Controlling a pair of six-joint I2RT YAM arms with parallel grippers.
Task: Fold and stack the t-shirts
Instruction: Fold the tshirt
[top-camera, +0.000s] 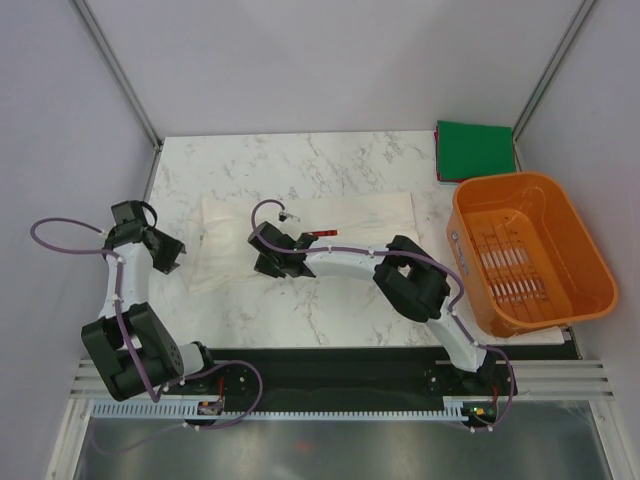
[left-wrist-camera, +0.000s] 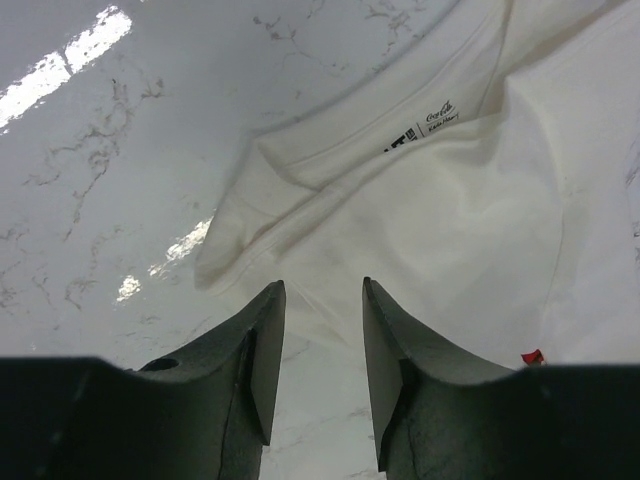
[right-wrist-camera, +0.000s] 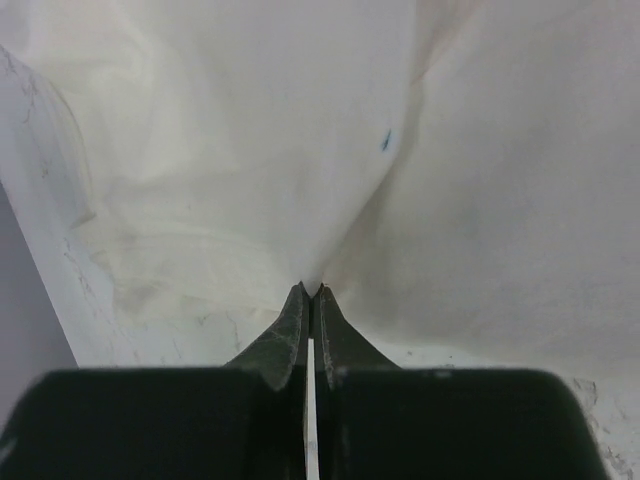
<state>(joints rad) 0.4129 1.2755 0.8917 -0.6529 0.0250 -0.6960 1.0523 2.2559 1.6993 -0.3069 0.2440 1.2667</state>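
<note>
Pinch on the white t-shirt (top-camera: 350, 215) by the right gripper (right-wrist-camera: 310, 290), left gripper (left-wrist-camera: 323, 290) empty

White marble worktop (top-camera: 300, 165) stretches under and beyond both grippers. The white t-shirt lies spread across its middle, rumpled, reaching from just ahead of the left gripper, under the right gripper and on to that gripper's right. A small strip of its red print shows just to the right of the right gripper in the top view.

The orange slatted basket (top-camera: 470, 290) stands well to the right of the right gripper, at the right edge of the worktop. Beyond the basket, at the far right corner and well apart from both grippers, lies the dark green t-shirt (top-camera: 474, 150), folded square and flat.

The right gripper is down on the white t-shirt near its near edge. Its jaws are pressed together, and in the wrist view the cloth gathers to a point at the fingertips, with creases fanning away from them, so a fold of the shirt is pinched there.

The left gripper hangs over bare marble at the shirt's left end. Its jaws stand partly apart with nothing between them. The nearest corner of the cloth lies just ahead of the fingertips, not touching them, and the neck label shows further ahead and to the right.
</note>
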